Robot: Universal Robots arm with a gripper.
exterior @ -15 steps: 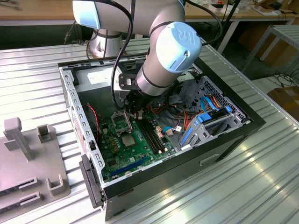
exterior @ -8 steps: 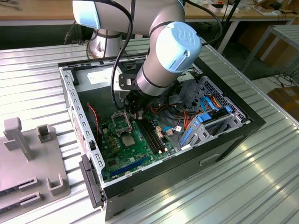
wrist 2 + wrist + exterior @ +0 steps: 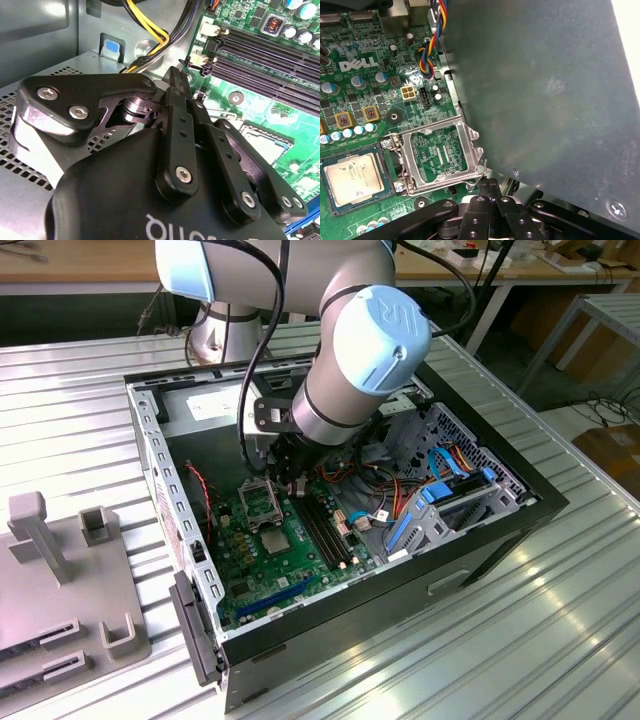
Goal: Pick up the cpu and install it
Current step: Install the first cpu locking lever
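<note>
The cpu (image 3: pixel 276 540) (image 3: pixel 354 177), a small silver-grey square, lies flat in its socket on the green motherboard (image 3: pixel 300 578) (image 3: pixel 365 65). Beside it the hinged metal socket frame (image 3: pixel 262 502) (image 3: pixel 439 158) stands swung open, showing bare board through its window. My gripper (image 3: pixel 290 478) (image 3: pixel 490 184) (image 3: pixel 176 76) hangs low inside the computer case, just past the frame's far edge and close to its thin wire lever (image 3: pixel 481 169). Its black fingers (image 3: pixel 479 216) are pressed together with nothing between them. The cpu sits apart from the gripper, on the other side of the frame.
The black case (image 3: pixel 520 502) walls the work in, and a grey metal panel (image 3: pixel 545 90) rises close beside the gripper. Long black memory slots (image 3: pixel 326 530) (image 3: pixel 270 55), coloured cables (image 3: pixel 375 485) (image 3: pixel 426 55) and a blue drive cage (image 3: pixel 440 502) crowd the board. A grey fixture (image 3: pixel 60 580) stands on the table.
</note>
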